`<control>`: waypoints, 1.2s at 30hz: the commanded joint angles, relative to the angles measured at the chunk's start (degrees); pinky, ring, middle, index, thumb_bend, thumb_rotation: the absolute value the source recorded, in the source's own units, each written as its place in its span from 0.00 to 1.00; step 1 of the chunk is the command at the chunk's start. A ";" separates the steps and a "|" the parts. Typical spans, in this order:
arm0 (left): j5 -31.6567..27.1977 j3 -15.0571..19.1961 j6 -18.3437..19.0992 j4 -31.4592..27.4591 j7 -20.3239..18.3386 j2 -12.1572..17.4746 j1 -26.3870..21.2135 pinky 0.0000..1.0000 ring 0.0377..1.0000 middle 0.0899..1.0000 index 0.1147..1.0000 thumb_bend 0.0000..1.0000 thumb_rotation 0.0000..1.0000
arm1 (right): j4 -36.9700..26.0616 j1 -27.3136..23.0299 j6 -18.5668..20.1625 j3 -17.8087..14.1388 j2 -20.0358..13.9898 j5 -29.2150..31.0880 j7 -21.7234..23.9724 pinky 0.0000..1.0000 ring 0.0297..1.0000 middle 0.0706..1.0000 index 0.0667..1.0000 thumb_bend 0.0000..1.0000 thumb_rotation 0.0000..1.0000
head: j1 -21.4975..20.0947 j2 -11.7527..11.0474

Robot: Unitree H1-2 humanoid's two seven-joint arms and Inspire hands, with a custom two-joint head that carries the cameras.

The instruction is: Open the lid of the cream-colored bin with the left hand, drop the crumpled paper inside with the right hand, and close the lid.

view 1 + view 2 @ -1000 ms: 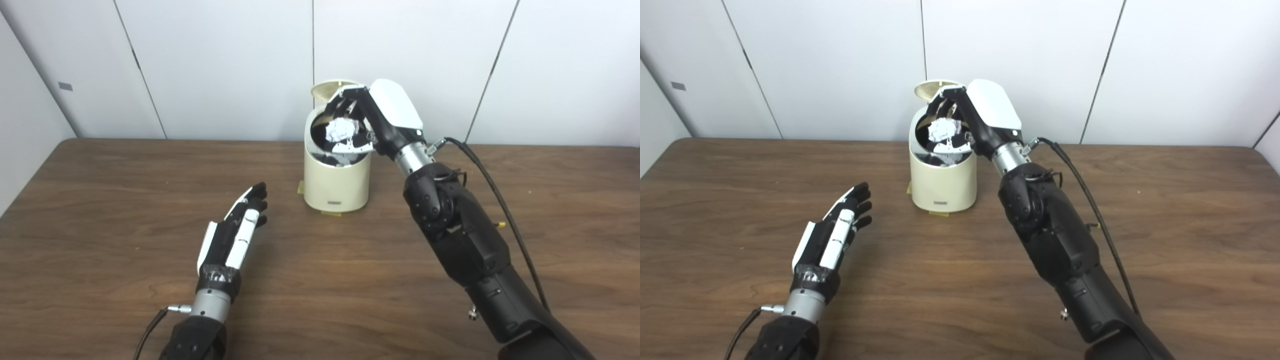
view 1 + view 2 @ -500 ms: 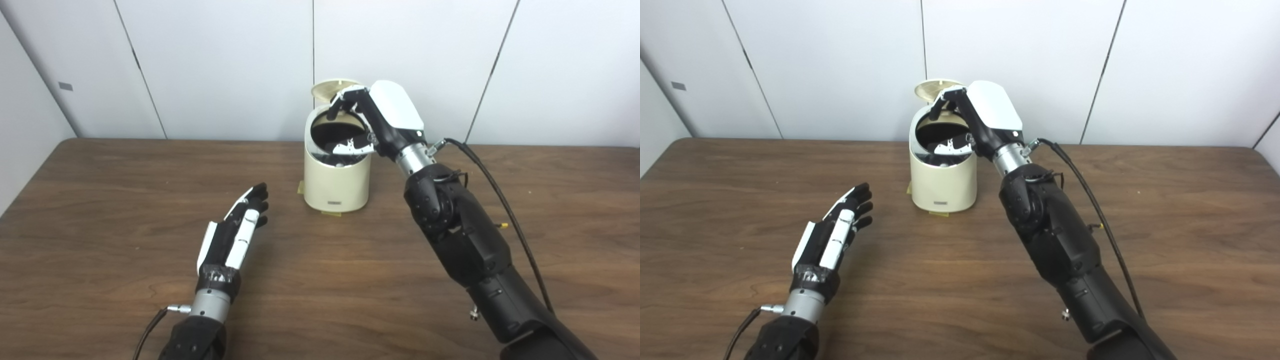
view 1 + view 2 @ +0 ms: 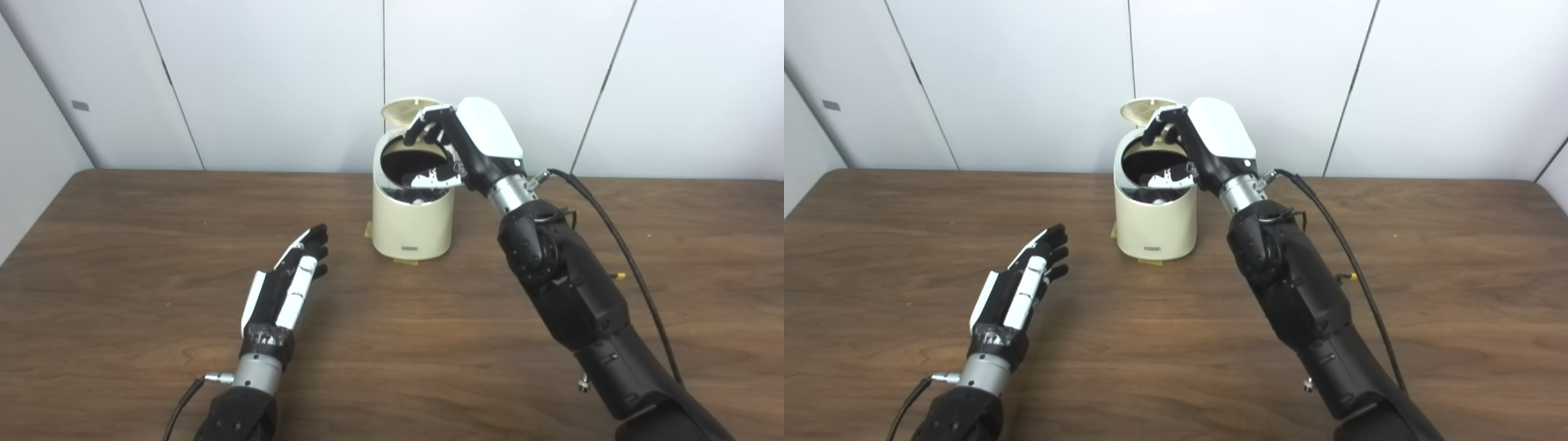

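Note:
The cream-colored bin (image 3: 411,223) stands at the back middle of the table with its lid (image 3: 401,109) tipped up behind the opening. Its inside is dark; a small pale bit, perhaps the crumpled paper (image 3: 418,199), shows low inside. My right hand (image 3: 456,144) hovers over the bin's mouth with fingers apart and nothing in it. My left hand (image 3: 293,283) is held open above the table, left of and in front of the bin, apart from it.
The brown wooden table (image 3: 122,245) runs to a white panelled wall behind the bin. A black cable (image 3: 612,233) trails from my right wrist over the table. Small tape tabs (image 3: 368,230) sit at the bin's base.
The crumpled paper has left my right hand and dropped into the bin. The right hand has opened a little and drifted slightly right. The left hand has not moved.

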 commanded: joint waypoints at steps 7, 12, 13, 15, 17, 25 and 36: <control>0.33 0.21 -1.79 -0.59 0.14 0.11 -2.46 0.88 0.90 0.90 0.91 0.56 0.82 | -4.70 -1.30 -2.74 -1.89 -0.87 1.27 -2.75 0.37 0.36 0.47 0.49 0.51 0.00 | -0.15 -0.12; -0.38 1.09 -1.41 1.13 0.34 0.10 -3.73 0.87 0.90 0.90 0.90 0.53 0.81 | -6.57 0.08 -3.44 -3.92 -1.53 2.92 -3.01 0.37 0.37 0.47 0.48 0.51 0.00 | -0.08 -0.65; -0.44 1.25 -1.30 1.51 0.35 0.15 -4.01 0.87 0.90 0.90 0.90 0.53 0.80 | -6.94 0.55 -3.50 -4.44 -1.69 3.12 -3.16 0.35 0.37 0.47 0.48 0.51 0.00 | -0.08 -0.65; -0.78 1.75 -0.95 2.38 0.34 0.27 -4.82 0.88 0.90 0.90 0.90 0.52 0.79 | -7.58 1.89 -3.15 -5.86 -2.21 3.79 -3.41 0.34 0.37 0.47 0.47 0.50 0.00 | 0.07 -0.74; -1.07 2.34 -0.56 3.41 0.29 0.60 -5.98 0.89 0.91 0.91 0.91 0.52 0.77 | -8.45 3.69 -1.78 -7.87 -2.49 5.00 -3.50 0.34 0.38 0.46 0.47 0.50 0.00 | 0.07 -0.80; -0.91 4.48 2.13 8.01 0.02 3.52 -13.10 0.91 0.91 0.91 0.92 0.46 0.78 | -13.61 13.20 1.16 -15.72 -1.96 15.55 -1.33 0.33 0.39 0.45 0.49 0.50 0.00 | -0.14 -1.25; -1.63 4.58 5.13 14.78 -2.48 8.08 -24.13 0.94 0.95 0.94 0.94 0.47 0.82 | -22.90 25.18 12.29 -22.05 3.58 39.24 7.86 0.66 0.76 0.79 0.76 0.60 0.60 | -0.26 -1.57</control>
